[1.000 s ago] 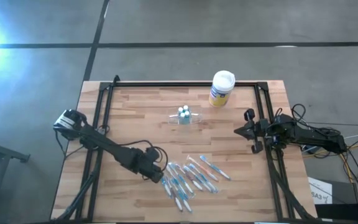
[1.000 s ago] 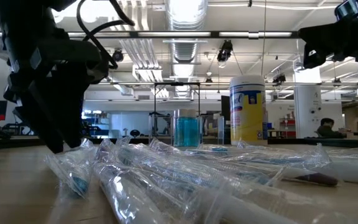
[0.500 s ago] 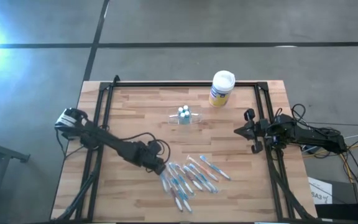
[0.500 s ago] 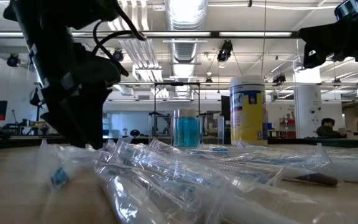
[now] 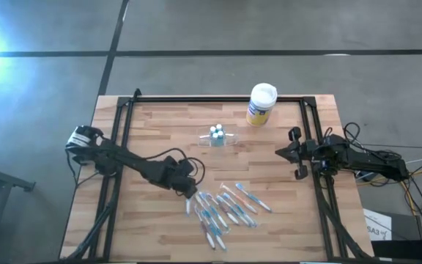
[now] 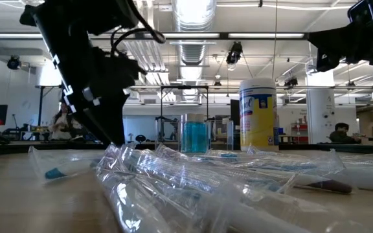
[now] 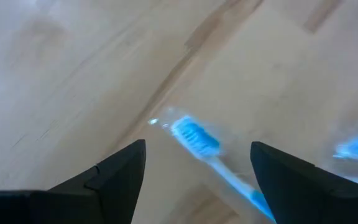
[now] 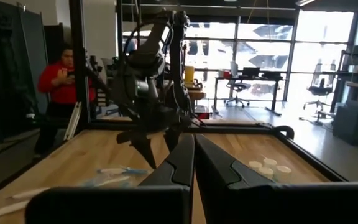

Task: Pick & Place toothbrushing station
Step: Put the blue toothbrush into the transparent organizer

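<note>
High view: the clear plastic cup [image 5: 217,137] of the toothbrushing station sits on the worktop [image 5: 152,125] at upper centre of the frame, with white-capped tubes [image 5: 215,130] in it; the yellow canister [image 5: 261,105] stands just up and right of it. A scatter of wrapped toothbrushes [image 5: 222,210] lies at lower centre. The left hand [image 5: 187,190] is at the upper-left edge of that scatter, well apart from the cup. The right hand [image 5: 286,152] waits at the worktop's right edge, clenched and empty. Low view: the cup [image 6: 195,134] stands upright at centre, far back, left of the canister [image 6: 258,115]; the left hand [image 6: 109,133] comes down to the near pile of wrapped brushes [image 6: 193,184]. Judged: the cup is light, thin-walled and slick, apt to tip or buckle, so a gentle hold across its wall near the rim is advised; the wrapped brushes are light and slippery in their film, best taken mid-handle. Left wrist view: the left hand's fingers [image 7: 110,180] stand wide apart, grasping nothing, with a blue-bristled toothbrush [image 7: 202,146] lying on the wood between and beyond them; contact cannot be confirmed. Right wrist view: the right hand's fingers [image 8: 174,163] are pressed together, holding nothing; the white-capped tubes [image 8: 267,167] show at right.
</note>
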You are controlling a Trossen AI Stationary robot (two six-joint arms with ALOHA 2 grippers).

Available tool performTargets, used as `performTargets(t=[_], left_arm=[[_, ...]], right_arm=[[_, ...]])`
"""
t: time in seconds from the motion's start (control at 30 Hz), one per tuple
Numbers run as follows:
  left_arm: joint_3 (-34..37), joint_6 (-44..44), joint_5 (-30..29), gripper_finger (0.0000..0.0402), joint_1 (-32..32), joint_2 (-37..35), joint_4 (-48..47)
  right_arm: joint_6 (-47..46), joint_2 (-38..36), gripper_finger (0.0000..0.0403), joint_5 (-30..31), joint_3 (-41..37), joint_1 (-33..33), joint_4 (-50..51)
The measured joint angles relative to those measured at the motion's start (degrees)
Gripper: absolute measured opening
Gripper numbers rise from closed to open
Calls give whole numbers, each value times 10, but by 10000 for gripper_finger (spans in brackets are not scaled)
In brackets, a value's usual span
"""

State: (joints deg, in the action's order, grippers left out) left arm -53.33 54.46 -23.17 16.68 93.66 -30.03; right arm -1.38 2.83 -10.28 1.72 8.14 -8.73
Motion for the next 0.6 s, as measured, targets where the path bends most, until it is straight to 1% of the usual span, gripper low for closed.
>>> performTargets(t=[0.13,0.2,0.3,0.5,0.6], left_arm=[[-20,-8,4,291,5,-19,-13],[-34,-2,17,291,6,-22,-31],[-50,27,44,291,6,-24,-65],[-56,85,88,291,10,-24,-84],[-55,112,93,291,16,-24,-103]], right_arm=[[-1,0,8,0,0,0,8],[-2,0,8,0,0,0,11],[-2,0,8,0,0,0,13],[-12,0,8,0,0,0,13],[-12,3,8,0,0,0,13]])
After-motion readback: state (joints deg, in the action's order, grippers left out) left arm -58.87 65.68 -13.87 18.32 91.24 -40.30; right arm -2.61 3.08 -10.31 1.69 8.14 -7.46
